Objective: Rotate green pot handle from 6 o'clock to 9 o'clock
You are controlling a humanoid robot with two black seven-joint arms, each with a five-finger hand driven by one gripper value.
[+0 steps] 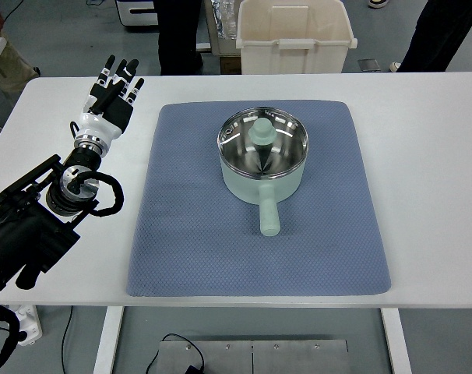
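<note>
the green pot (262, 160) is set on the blue mat (181, 234), handle (268, 215) toward the near edge; the left hand (111, 97) is held apart, fingers extended, empty.

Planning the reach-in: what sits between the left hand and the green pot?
In the top view, only bare white table and the left part of the blue mat separate the left hand from the green pot.
</note>
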